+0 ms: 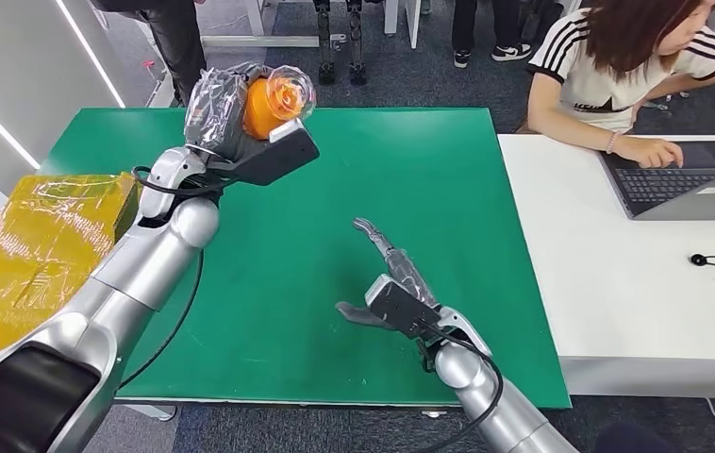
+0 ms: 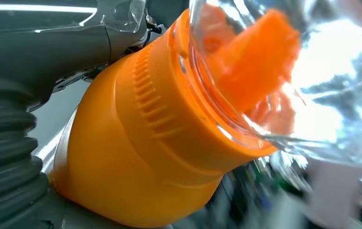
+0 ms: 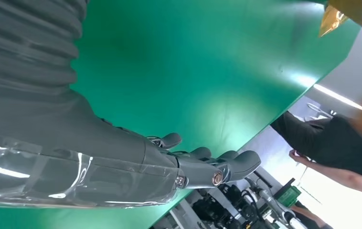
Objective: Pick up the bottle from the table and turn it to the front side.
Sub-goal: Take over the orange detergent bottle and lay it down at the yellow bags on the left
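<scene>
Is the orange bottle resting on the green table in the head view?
No, the left robot hand holds the orange bottle raised above the green table, while the right robot hand is open over it.

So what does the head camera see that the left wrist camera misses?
Head view alone: the green table, the robot's open right hand above it, a yellow wrapped box and a person at a laptop. Left wrist view alone: ribbing on the cap. Both: the orange bottle with a clear plastic cap, gripped by the left hand.
</scene>
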Tool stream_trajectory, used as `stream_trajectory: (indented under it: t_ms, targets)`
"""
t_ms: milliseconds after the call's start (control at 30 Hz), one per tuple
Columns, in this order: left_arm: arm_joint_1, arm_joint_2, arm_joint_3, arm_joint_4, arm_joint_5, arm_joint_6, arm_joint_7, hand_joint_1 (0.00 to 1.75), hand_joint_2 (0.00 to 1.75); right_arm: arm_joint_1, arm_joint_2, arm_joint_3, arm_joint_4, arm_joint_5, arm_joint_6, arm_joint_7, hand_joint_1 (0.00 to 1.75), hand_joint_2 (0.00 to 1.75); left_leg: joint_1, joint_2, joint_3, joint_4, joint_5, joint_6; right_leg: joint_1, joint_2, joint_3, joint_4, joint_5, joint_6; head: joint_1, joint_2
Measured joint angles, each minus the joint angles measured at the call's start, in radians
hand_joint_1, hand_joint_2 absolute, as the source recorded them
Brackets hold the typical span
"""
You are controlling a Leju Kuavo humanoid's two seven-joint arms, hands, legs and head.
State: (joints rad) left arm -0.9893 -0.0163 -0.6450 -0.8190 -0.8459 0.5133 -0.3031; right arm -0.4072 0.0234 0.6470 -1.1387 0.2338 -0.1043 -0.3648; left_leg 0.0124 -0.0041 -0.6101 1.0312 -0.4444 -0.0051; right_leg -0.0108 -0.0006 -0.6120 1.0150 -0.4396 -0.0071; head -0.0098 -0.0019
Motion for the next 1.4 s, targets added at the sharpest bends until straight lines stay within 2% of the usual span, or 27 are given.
stream_trajectory:
  t_ms: [67,167,333,433,533,667,767,867,967,1033,1133,1233,1367,1400]
  targets:
    - [-0.025,0.017,-0.03,0.037,-0.23,0.071,0.06,1.75,1.75,0.012,-0.007,-0.001,-0.016,-0.003,0.001,-0.009,0.0,1.75,0.0,0.0,0.0,0.0,0.0,0.0,0.0,0.0,0.0,0.0,0.0,0.0,0.0,0.0]
    - [-0.043,0.048,-0.056,0.085,-0.489,0.105,0.14,1.75,1.75,0.031,-0.012,-0.009,-0.045,-0.004,0.0,-0.015,0.0,1.75,0.0,0.001,0.0,0.0,0.0,0.0,0.0,0.001,0.0,0.0,0.0,0.0,0.0,0.0]
    - [-0.032,0.128,-0.057,0.137,-0.674,0.105,0.158,1.75,1.75,0.092,-0.023,-0.056,-0.112,0.011,-0.009,-0.022,0.0,1.75,0.0,0.003,0.0,-0.001,0.0,0.0,0.0,0.003,-0.001,0.001,0.0,-0.001,0.0,0.0]
    - [-0.014,0.2,-0.057,0.155,-0.708,0.099,0.137,1.75,1.75,0.136,-0.037,-0.095,-0.159,0.016,-0.019,-0.027,0.0,1.75,0.0,0.004,0.0,-0.001,0.0,0.0,0.0,0.004,-0.001,0.001,0.0,-0.001,0.0,0.0]
    - [0.025,0.287,-0.057,0.162,-0.713,0.103,0.151,1.75,1.75,0.177,-0.051,-0.136,-0.197,0.011,-0.023,-0.042,0.0,1.75,0.0,0.007,0.0,-0.002,-0.001,-0.001,0.0,0.007,-0.002,0.001,0.0,-0.001,0.0,0.0]
    - [0.111,0.418,-0.057,0.16,-0.705,0.087,0.129,1.75,1.75,0.229,-0.058,-0.188,-0.234,0.007,-0.022,-0.066,0.0,1.75,0.0,0.008,0.0,-0.002,-0.001,-0.001,0.0,0.008,-0.003,0.002,0.0,-0.001,0.0,0.0]
    - [0.179,0.507,-0.054,0.155,-0.693,0.039,0.091,1.75,1.75,0.254,-0.058,-0.218,-0.256,0.006,-0.022,-0.069,0.0,1.75,0.0,0.009,0.0,-0.003,-0.001,-0.001,0.0,0.009,-0.004,0.002,-0.001,-0.002,0.0,0.0]
    - [0.246,0.572,-0.047,0.153,-0.673,-0.008,0.066,1.75,1.75,0.271,-0.058,-0.245,-0.279,0.008,-0.011,-0.067,0.0,1.75,0.0,0.008,0.0,-0.003,-0.001,-0.002,0.0,0.008,-0.004,0.002,-0.001,-0.002,0.0,0.0]
    - [0.334,0.615,-0.029,0.138,-0.637,-0.022,0.052,1.75,1.75,0.287,-0.057,-0.264,-0.301,0.019,0.013,-0.066,0.0,1.75,0.0,0.009,0.0,-0.003,-0.002,-0.002,0.0,0.008,-0.004,0.001,-0.001,-0.002,0.0,0.0]
    - [0.401,0.63,-0.009,0.115,-0.62,-0.026,0.044,1.75,1.75,0.294,-0.057,-0.273,-0.311,0.028,0.025,-0.067,0.0,1.75,0.0,0.009,0.0,-0.003,-0.002,-0.002,0.0,0.008,-0.004,0.001,-0.001,-0.002,0.0,0.0]
    - [0.472,0.626,0.011,0.089,-0.604,-0.034,0.026,1.75,1.75,0.294,-0.057,-0.279,-0.316,0.034,0.035,-0.069,0.0,1.75,0.0,0.007,-0.001,-0.003,-0.002,-0.002,-0.001,0.006,-0.004,0.0,-0.001,-0.001,0.0,0.0]
    - [0.49,0.6,0.022,0.082,-0.58,-0.038,-0.007,1.75,1.75,0.287,-0.056,-0.28,-0.317,0.034,0.039,-0.073,0.0,1.75,-0.001,0.005,-0.001,-0.002,-0.001,-0.002,-0.001,0.004,-0.003,0.0,-0.001,-0.001,0.0,0.0]
    - [0.48,0.543,0.031,0.086,-0.531,-0.032,-0.051,1.73,1.75,0.276,-0.056,-0.279,-0.318,0.033,0.047,-0.075,0.0,1.75,-0.001,0.003,-0.001,-0.002,-0.001,-0.001,-0.002,0.001,-0.002,0.0,-0.001,-0.001,0.0,0.0]
    - [0.474,0.531,0.033,0.09,-0.517,-0.029,-0.061,1.39,1.75,0.275,-0.056,-0.278,-0.319,0.032,0.045,-0.075,0.0,1.75,-0.001,0.003,0.0,-0.002,-0.001,-0.001,-0.002,0.001,-0.002,0.0,-0.001,-0.001,0.0,0.0]
